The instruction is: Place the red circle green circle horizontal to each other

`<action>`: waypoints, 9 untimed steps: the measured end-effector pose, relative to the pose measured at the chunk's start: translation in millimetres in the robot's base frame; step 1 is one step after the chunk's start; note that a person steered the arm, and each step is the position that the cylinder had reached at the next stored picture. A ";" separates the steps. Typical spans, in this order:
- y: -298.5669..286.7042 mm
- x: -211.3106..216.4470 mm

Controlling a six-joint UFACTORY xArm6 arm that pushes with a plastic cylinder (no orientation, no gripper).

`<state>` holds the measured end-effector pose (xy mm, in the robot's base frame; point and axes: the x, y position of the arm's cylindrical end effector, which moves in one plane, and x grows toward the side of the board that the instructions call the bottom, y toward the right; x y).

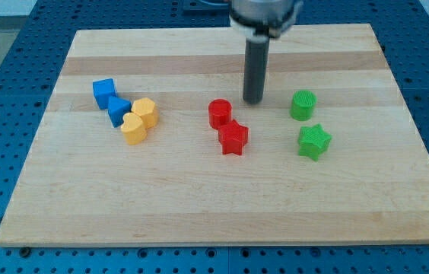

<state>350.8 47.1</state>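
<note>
The red circle [219,113] sits near the middle of the wooden board [199,198], touching the red star [233,138] just below and to its right. The green circle [303,105] sits toward the view's right, slightly higher than the red circle. My tip [253,101] rests on the board between the two circles, closer to the red one, just above and to its right, touching neither.
A green star [314,141] lies below the green circle. At the view's left, a blue cube [104,92] and another blue block [119,111] sit beside a yellow hexagon [144,112] and a yellow heart [132,129].
</note>
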 end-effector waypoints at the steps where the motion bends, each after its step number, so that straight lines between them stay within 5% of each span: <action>1: 35.3 -75.4; 2: 99.9 -55.7; 5: 105.9 54.6; 9: 24.5 59.6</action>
<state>410.4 71.6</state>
